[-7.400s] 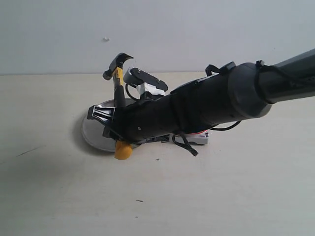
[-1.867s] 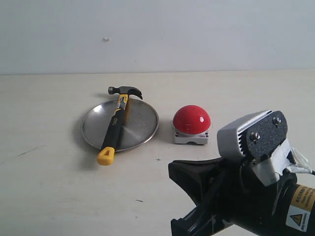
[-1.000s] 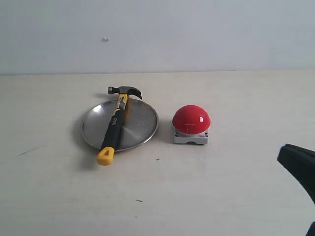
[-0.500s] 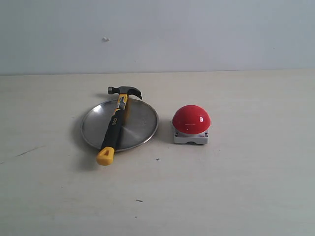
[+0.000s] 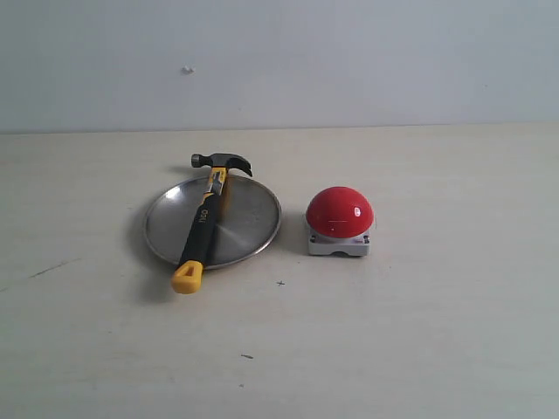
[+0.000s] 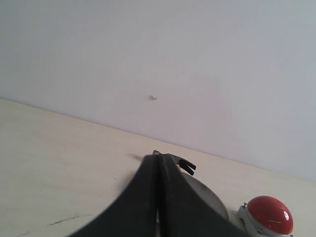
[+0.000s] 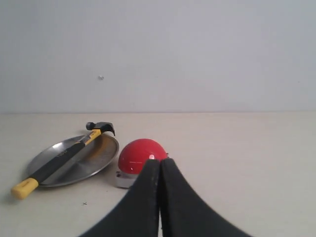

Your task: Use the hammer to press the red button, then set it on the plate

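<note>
The hammer [image 5: 203, 229] lies across the round silver plate [image 5: 249, 223], its dark head past the far rim and its yellow butt [image 5: 187, 278] hanging over the near rim. The red button [image 5: 339, 211] sits on its grey-white base to the right of the plate. No arm shows in the exterior view. In the right wrist view my right gripper [image 7: 160, 162] is shut and empty, held back from the red button [image 7: 138, 150], with the hammer [image 7: 64, 159] on the plate [image 7: 96, 160] beyond. My left gripper [image 6: 159, 157] is shut and empty, covering most of the plate [image 6: 207, 195].
The things rest on a pale beige tabletop [image 5: 419, 332] that meets a plain white wall [image 5: 349, 61] behind. A few small dark specks [image 5: 247, 356] mark the surface near the front.
The right arm let go of the hammer on the plate, drew back to the lower right and left the exterior view. Nothing on the table has moved over the last half second.
</note>
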{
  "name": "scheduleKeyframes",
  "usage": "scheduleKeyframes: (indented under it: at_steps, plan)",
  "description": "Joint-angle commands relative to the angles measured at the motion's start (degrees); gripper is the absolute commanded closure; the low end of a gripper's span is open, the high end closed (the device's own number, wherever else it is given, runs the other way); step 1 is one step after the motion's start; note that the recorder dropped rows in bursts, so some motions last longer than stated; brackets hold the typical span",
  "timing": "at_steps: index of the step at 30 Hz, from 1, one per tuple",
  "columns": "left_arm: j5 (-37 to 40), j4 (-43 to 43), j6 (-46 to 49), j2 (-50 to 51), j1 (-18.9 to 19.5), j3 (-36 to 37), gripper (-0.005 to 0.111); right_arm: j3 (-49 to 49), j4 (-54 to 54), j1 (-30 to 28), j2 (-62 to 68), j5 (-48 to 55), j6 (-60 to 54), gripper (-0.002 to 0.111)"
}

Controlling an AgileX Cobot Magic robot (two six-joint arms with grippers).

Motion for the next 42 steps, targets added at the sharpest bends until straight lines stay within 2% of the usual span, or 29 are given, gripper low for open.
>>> scheduleKeyframes:
  at_steps: [1,4,16,23,32,35,38,42]
  plan:
    - [-0.09,0.14,0.2,-0.36,0.0,0.12,0.107,0.26,-0.59,-3.92,-0.39,3.85,-0.56,0.108]
    - [-0.09,0.14,0.2,-0.36,0.0,0.12,0.107,0.26,-0.7,-5.78,-0.39,3.96,-0.56,0.108]
    - [-0.09,0.14,0.2,-0.36,0.0,0.12,0.107,0.26,-0.81,-5.8,-0.39,3.59,-0.43,0.108]
    - [-0.09,0.14,0.2,-0.36,0.0,0.12,0.107,0.26,0.99,-5.8,-0.39,-3.93,-0.43,0.108]
    - [-0.09,0.14,0.2,-0.36,0.0,0.12,0.107,0.26,1.04,-5.8,-0.39,-6.25,-0.55,0.108]
    - [-0.09,0.14,0.2,-0.36,0.0,0.12,0.107,0.26,-6.48,-5.8,-0.39,-5.77,4.26,0.108]
    - [-0.09,0.14,0.2,-0.36,0.0,0.12,0.107,0.26,-25.38,-5.8,-0.39,-2.21,23.38,0.108]
    - [-0.09,0.14,0.2,-0.36,0.0,0.12,0.107,0.26,-26.97,-5.8,-0.39,-2.23,21.3,0.108]
